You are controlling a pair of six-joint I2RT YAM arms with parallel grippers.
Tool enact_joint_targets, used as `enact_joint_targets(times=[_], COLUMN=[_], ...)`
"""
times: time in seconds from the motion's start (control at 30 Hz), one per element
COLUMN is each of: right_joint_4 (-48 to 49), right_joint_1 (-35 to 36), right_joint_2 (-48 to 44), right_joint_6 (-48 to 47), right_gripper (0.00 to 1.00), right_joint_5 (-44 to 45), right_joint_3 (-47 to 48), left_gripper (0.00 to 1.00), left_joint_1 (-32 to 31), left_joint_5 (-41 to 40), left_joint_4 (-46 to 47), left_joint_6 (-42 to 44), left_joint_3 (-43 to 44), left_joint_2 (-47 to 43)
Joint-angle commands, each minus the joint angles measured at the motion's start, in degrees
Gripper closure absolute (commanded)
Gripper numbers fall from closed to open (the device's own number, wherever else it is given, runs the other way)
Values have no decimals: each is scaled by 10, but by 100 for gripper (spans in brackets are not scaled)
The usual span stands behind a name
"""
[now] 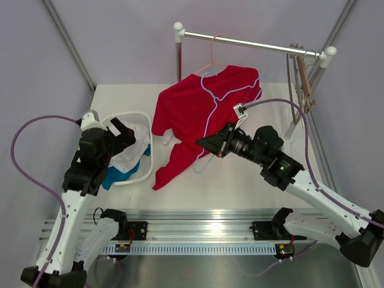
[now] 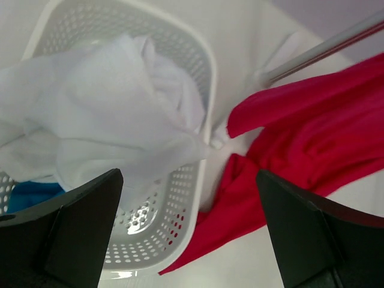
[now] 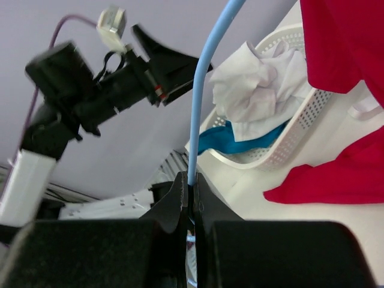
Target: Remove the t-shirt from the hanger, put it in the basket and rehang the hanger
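Closest in, the right gripper (image 3: 192, 187) is pinching the blue hanger (image 3: 197, 114), jaws clamped flat on the thin wire, which is rising straight up out of the fingers. It looks to be gripping an empty frame, with no cloth on it to slide off.

Just past it, the t-shirt (image 1: 186, 114), red, is draping off the pink hanger behind that wire and spilling across the middle of the table (image 1: 240, 186). Its low hem is trailing toward the near edge and its top is reaching up by the far edge. So the garment is sitting right beside the right gripper, behind the wire but not in the grip itself. Blue wire is showing on top of the red cloth; it is not threaded through the neck.

Over at the left edge, the left gripper (image 2: 189, 183) is hanging wide open and holding nothing, above the basket (image 2: 211, 90) heaped with white cloth (image 2: 108, 108) and blue cloth (image 2: 27, 195). Red fabric is lying just beyond the basket rim, near those open fingers, which I'd judge are well placed to take it and pull.

Farthest back, the pink hanger (image 1: 212, 54) is hooking the rail (image 1: 252, 44) along the far edge.
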Motion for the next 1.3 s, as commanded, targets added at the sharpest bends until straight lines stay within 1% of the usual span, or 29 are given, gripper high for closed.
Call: enact_joint_targets(times=[0.0,0.03,0.07,0.13,0.17,0.23,0.27,0.37,0.4,0.5,0.6,0.7,0.83,0.97,1.13,1.17,1.27], right_joint_4=[95,109,120,143,150,166,174,200,212,229,225,245,286,300,339,361,379], right_joint_1=[-55,-81,-90,-105,-119,-135,-149,-171,-184,-206,-228,-249,-284,-296,-320,-323,-328], right_joint_2=[34,45,54,78,85,106,113,142,148,157,163,174,201,220,233,241,253], right_joint_6=[84,99,111,133,139,158,167,196,203,209,207,225,260,269,302,317,325], right_gripper=[100,100,100,100,100,100,100,100,100,100,100,100,100,100,100,100,100], right_joint_5=[-106,-121,-132,-143,-141,-143,-144,-142,-134,-127,-114,-113,-124,-123,-132,-139,-146], right_joint_3=[31,33,37,49,53,67,72,87,90,101,119,126,132,139,118,107,96], left_gripper=[1,1,1,1,1,1,1,1,1,1,1,1,1,1,1,1,1], left_joint_1=[1,1,1,1,1,1,1,-6,-28,-66,-95,-116,-131,-143,-150,-150,-150], left_joint_5=[67,70,78,125,172,221,273,351,359,380,395,424,438,433,428,427,427], left_joint_4=[12,11,11,13,12,15,15,14,14,15,22,42,52,52,52,52,52], left_joint_6=[41,44,52,62,72,84,103,133,140,160,172,178,178,177,174,175,174], left_joint_3=[11,0,-6,-19,-27,-37,-46,-64,-69,-81,-92,-113,-121,-124,-125,-124,-125], left_joint_2=[-81,-94,-109,-143,-152,-174,-180,-208,-214,-238,-257,-279,-294,-299,-301,-302,-302])
